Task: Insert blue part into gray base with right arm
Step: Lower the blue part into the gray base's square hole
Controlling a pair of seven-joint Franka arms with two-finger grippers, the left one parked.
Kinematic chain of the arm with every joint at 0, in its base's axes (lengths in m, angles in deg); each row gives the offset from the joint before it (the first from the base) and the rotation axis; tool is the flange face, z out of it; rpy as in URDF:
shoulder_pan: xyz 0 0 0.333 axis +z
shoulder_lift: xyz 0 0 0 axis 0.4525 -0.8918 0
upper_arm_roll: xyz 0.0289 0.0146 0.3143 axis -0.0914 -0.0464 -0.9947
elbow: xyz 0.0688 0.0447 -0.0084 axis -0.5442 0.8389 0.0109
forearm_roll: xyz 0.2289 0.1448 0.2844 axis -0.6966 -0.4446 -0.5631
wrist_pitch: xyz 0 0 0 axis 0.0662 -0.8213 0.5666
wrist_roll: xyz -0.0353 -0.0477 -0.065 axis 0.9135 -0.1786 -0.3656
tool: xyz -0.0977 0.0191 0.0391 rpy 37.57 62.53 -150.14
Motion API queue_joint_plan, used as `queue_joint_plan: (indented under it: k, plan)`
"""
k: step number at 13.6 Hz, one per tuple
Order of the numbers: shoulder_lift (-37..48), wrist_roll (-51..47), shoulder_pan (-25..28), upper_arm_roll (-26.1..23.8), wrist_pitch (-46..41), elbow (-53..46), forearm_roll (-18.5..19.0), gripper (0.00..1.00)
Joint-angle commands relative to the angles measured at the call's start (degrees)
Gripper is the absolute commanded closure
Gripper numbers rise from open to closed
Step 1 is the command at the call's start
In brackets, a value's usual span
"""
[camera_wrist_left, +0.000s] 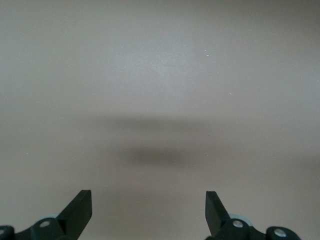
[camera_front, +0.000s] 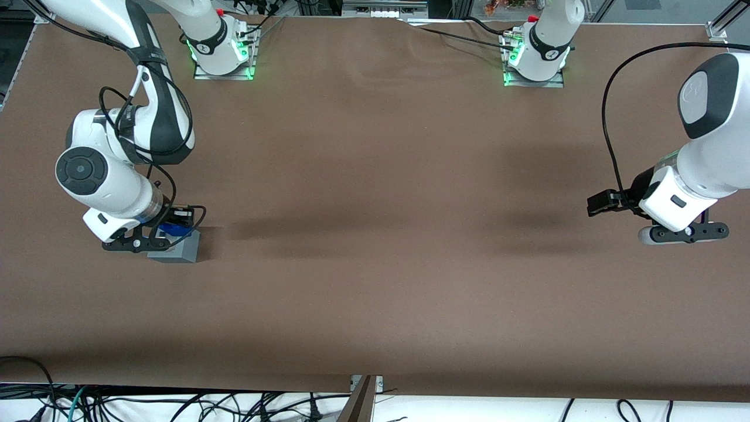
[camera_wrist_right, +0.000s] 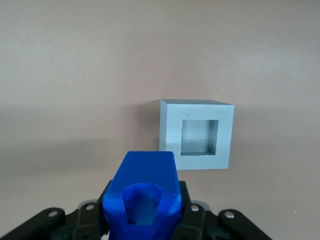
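One hand grips blue part, pointing lengthwise toward gray base.

Brown table, cables below.

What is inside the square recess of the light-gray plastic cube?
The recess of the light-gray plastic cube is empty; its floor and inner walls show. The bright-blue plastic block is held in the black two-finger gripper, outside it.
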State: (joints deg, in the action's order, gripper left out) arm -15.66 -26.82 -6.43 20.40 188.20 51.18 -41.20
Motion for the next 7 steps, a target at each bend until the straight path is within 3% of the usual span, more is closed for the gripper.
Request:
queue_joint_plan:
  k: [1, 7]
  plan:
    - [-0.78, 0.76, -0.08, -0.24, -1.59, -1.83, -0.11, 1.0]
    - [-0.96, 0.76, -0.52, -0.24, -1.5, -1.83, -0.2, 1.0]
